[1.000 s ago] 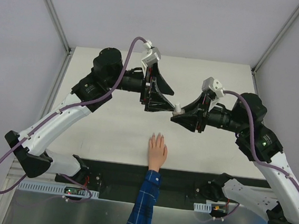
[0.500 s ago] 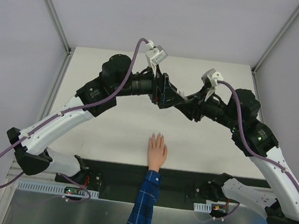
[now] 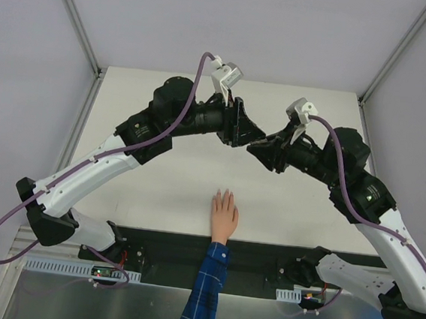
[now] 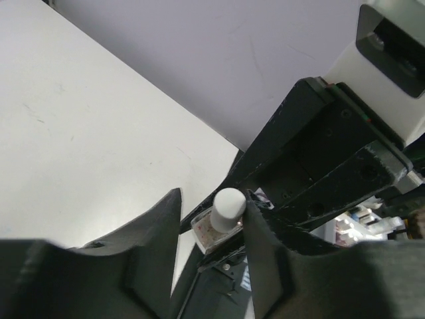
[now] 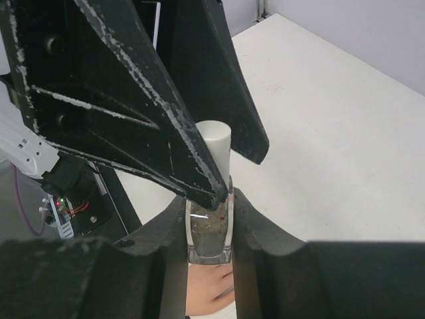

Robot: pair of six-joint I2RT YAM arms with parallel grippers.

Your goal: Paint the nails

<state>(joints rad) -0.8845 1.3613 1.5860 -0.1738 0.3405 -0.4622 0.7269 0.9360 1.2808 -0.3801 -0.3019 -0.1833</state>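
The nails (image 3: 225,194) sit at the tips of the mannequin hand (image 3: 224,215), which lies flat on the table (image 3: 157,192) near its front edge. Its blue plaid sleeve (image 3: 205,283) trails towards the arm bases and its fingers point away from them. Beyond the fingertips and well apart from them, both grippers meet in the air. The right gripper (image 5: 208,207) clamps the polish bottle (image 5: 208,232) upright. The left gripper (image 4: 212,199) stands narrow around the white cap (image 4: 229,206), with one finger (image 4: 259,229) against it and a gap on the other side. Neither arm looks clearly nearer. I'd guess the brush must travel back along the hand's long axis.
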